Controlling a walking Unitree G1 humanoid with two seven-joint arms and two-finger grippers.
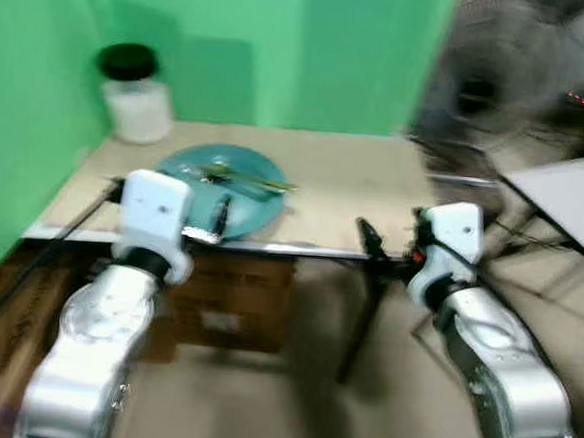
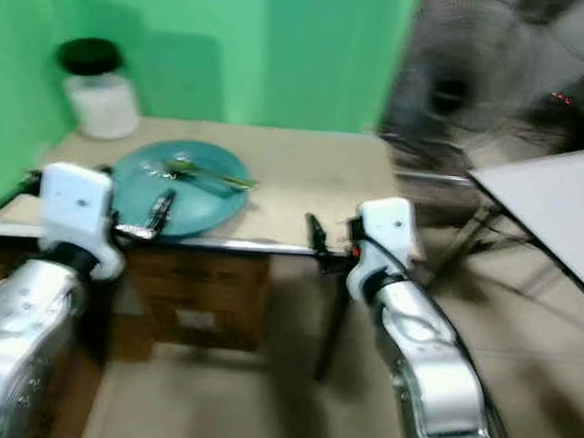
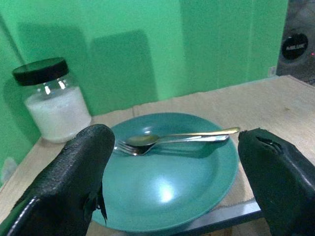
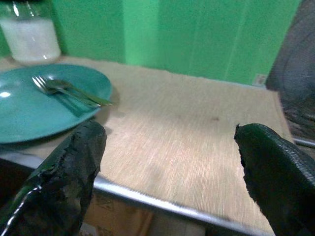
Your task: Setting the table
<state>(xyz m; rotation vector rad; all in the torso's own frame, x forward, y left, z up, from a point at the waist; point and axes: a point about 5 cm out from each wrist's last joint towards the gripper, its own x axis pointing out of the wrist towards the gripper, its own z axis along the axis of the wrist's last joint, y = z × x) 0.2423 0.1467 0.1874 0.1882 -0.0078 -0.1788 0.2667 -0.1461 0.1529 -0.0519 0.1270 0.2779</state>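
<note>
A teal plate (image 1: 252,211) lies on the left part of the tan table (image 1: 354,188). A spoon (image 3: 145,139) and a fork (image 3: 126,146) lie side by side on the plate, handles pointing right. My left gripper (image 1: 210,221) is raised well above the plate's near edge, open. My right gripper (image 1: 374,243) hovers open at the table's front edge, right of the plate, with nothing between its fingers (image 4: 74,157).
A glass jar (image 1: 137,98) with white contents and a black lid stands at the table's back left corner, against the green wall. A cardboard box (image 1: 231,305) sits under the table. A fan (image 1: 492,83) and a white board (image 1: 575,189) are to the right.
</note>
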